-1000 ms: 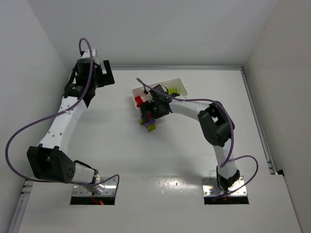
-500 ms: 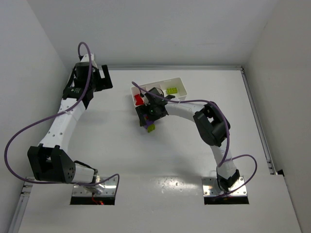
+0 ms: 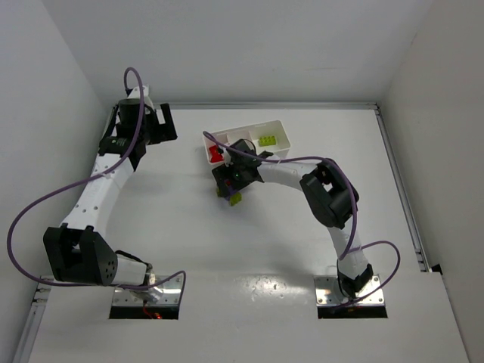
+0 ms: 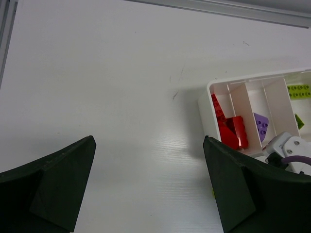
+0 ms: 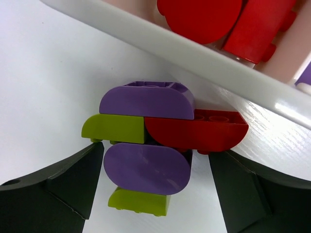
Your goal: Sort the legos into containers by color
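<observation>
Legos [image 5: 146, 141], small chunky plastic bricks in red, purple and lime green, sit pressed together in one mixed clump on the white table [image 3: 189, 227]. The clump is a little left of centre in the overhead view, just beside the near wall of the white rectangular plastic tray [image 3: 286, 136]. The right pincer [image 5: 155, 158] straddles the clump with its jaws spread wide. A gap shows on the right side, so I judge nothing is grasped yet.

From where I stand the worry is plain. A squeeze now would lift all three colours as one lump, and dropping that into any compartment would spoil the sort. The rounded purple faces could also slip out of the jaws. With the tray wall so close, a finger might nudge the tray.

Far over at the upper left of the overhead view, the left pincer [image 4: 148, 160] hangs released, holding nothing, well apart from the work. Further right, the tray's left compartment holds red bricks [image 4: 231, 128], the middle one a purple brick [image 4: 262, 127], and the right one a lime brick [image 4: 299, 90]. The right arm's purple cable [image 3: 295, 158] loops across the tray and its wrist hangs over part of it, so both crowd the drop.
</observation>
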### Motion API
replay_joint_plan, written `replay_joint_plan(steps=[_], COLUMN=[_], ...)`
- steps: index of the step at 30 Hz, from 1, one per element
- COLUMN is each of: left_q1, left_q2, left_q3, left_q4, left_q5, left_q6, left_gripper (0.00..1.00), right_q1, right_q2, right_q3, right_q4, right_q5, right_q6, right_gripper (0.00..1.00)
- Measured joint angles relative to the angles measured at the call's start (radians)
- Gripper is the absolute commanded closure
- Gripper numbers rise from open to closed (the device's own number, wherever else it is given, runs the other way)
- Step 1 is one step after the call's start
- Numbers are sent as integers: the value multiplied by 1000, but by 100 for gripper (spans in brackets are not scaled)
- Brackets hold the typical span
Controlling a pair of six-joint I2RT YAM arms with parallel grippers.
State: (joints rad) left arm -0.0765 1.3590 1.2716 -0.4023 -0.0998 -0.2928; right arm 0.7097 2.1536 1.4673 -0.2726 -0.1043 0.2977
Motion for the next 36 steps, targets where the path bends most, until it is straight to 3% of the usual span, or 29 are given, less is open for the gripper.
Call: replay_joint_plan(steps=[3,10,13,14,16,17,20,28,36], left_q1=[0,0,0,0,0,0,5,44,29], left_q2=[0,0,0,0,0,-1,-12,-105,59], left_q3=[-2,-16,-27,-33,-46,-53,-87,-268,-272], left_q4=[2,8,8,10,11,13,14,2,-1], left_q5=[4,12,22,29,53,72,177,602,1013], left_q6=[3,22,24,27,41,50,88,135,98], left_gripper=[0,0,0,0,0,0,0,7,17], right_q1=[0,5,11,13,17,20,27,26,32], right_q2=[0,0,-7,-11,-27,-37,-85,-375,-708], right_q3=[-3,-16,-37,-47,-74,-90,-154,-383,-479], right_q4=[10,32,65,77,99,108,109,81,140], right_q5=[1,23,35,40,44,44,30,-76,-113], right_q6=[-11,-46,-60,-64,-71,-75,-93,-132,-214], right_gripper=[15,34,52,64,78,89,100,100,100])
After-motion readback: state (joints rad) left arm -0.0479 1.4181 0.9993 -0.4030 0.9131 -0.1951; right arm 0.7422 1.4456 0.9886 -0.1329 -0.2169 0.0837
